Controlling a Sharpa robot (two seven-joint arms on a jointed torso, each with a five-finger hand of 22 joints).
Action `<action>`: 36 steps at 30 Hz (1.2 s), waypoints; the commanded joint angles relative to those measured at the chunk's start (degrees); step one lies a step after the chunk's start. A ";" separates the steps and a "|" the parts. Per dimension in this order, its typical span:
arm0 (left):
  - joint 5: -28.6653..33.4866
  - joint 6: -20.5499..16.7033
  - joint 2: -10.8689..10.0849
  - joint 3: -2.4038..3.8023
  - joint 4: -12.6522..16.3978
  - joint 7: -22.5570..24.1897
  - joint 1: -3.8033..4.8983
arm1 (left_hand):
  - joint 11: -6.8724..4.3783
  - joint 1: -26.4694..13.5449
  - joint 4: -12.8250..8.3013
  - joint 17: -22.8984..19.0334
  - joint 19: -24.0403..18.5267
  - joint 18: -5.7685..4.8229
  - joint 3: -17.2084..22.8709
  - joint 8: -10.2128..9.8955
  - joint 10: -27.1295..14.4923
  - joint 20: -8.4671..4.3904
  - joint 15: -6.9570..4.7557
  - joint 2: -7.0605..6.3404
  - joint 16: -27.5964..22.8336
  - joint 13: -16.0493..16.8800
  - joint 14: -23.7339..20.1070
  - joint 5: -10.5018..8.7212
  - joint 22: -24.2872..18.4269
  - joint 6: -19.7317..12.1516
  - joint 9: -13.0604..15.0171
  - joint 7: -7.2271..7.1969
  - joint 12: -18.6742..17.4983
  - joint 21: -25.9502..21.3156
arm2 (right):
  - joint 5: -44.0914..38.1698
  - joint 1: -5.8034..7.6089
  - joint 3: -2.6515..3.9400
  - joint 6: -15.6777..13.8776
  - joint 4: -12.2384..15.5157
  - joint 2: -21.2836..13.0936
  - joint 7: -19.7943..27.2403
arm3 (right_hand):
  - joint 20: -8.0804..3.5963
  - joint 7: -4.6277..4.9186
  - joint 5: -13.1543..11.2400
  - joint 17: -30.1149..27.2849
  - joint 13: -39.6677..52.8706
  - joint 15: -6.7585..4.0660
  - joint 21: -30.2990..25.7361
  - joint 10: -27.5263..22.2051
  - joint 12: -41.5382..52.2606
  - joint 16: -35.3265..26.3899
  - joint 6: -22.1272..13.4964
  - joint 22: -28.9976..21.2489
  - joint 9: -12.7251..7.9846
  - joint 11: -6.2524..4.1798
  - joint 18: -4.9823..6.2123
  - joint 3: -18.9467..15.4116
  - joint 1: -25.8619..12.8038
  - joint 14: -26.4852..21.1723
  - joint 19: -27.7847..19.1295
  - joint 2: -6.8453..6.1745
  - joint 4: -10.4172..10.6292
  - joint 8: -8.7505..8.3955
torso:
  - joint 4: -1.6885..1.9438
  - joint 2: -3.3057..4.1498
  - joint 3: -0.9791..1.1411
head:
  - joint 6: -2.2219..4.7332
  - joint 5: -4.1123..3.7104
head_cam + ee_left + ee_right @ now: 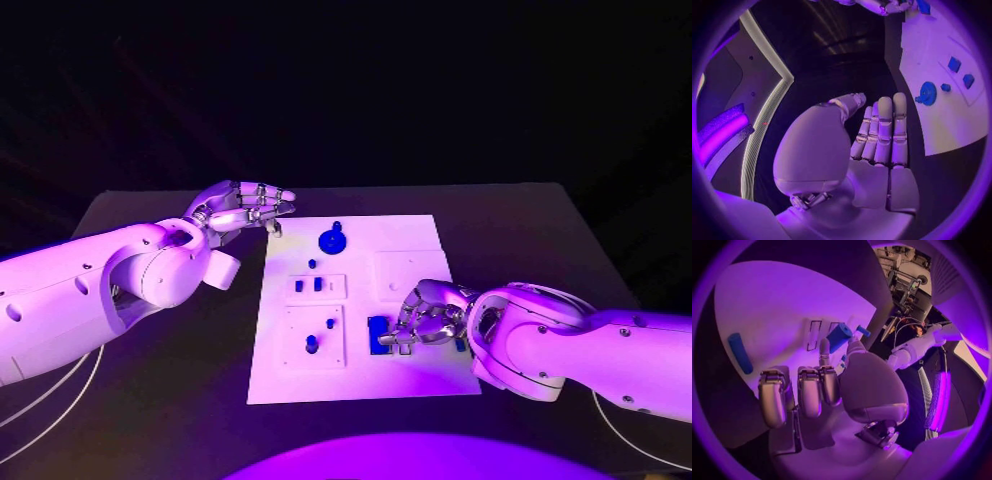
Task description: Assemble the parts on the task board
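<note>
- Right hand (423,318): curled over the near right part of the task board (361,385). In the right wrist view its thumb and one finger pinch a blue block (839,336); the other fingers (772,400) are folded clear. Judgement: pinch grip leaves the block's end free for seating in a slot.
- Block position: at the fingertips, just above the board, over one outlined rectangle and beside another. Whether it touches the board I cannot tell.
- A long blue bar (739,352) lies flat on the board, apart from the held block.
- Left hand (242,207): off the board's far left corner, holding nothing; left wrist view shows fingers (884,132) straight and side by side. Judgement: parked out of the way.
- Round blue part (332,240) sits at the board's far edge, near the left hand, untouched. Small blue pieces (309,286) stand mid-board.
</note>
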 commanded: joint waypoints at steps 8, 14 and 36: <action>0.31 0.65 0.09 0.03 0.06 0.28 0.01 | 0.04 -0.39 0.09 -0.09 0.05 0.84 -0.19 0.34 -0.38 0.43 0.06 0.21 -0.34 -0.09 -0.13 0.07 -0.08 -0.49 -0.09 0.68 0.25 -0.25 | -0.25 -0.08 -0.02 2.53 -0.63 0.21 1.03 | -0.59 -0.20 0.43 12.89 12.07 -0.34 0.25 3.90 0.35 0.38 -0.29 15.08 0.12 -0.27 -0.81 -0.20 1.61 5.53 5.99 0.03 -0.10 0.33 | 0.12 0.07 -0.01 | -0.10 -0.16; 0.31 0.69 0.07 0.03 0.07 0.26 0.01 | 0.06 -0.42 0.13 -0.12 0.03 0.84 -0.18 0.36 -0.47 0.45 0.08 0.26 -0.35 -0.13 -0.19 0.08 -0.13 -0.56 -0.11 0.70 0.30 -0.33 | -0.63 -0.27 -0.02 2.72 -1.84 1.24 1.00 | -0.67 -0.36 1.96 12.86 12.30 -0.44 0.25 4.06 0.69 0.36 0.23 15.08 0.22 -0.40 -0.81 -0.40 1.44 5.52 5.99 1.45 0.12 0.49 | 0.20 0.11 0.02 | -0.16 -0.12; 0.37 0.82 -0.11 0.02 -0.01 0.13 0.00 | 0.07 -0.46 0.17 -0.14 0.02 0.84 -0.19 0.38 -0.50 0.47 0.09 0.29 -0.35 -0.15 -0.21 0.08 -0.16 -0.58 -0.11 0.71 0.35 -0.37 | -2.85 -0.57 -0.03 1.71 -2.19 0.29 1.75 | -0.67 -0.15 1.17 12.45 12.37 -0.36 0.25 4.01 0.62 0.17 0.02 15.08 -0.44 -0.25 -0.81 1.66 7.56 5.43 5.99 -0.14 0.05 -0.73 | 0.06 0.05 0.00 | -0.23 -0.15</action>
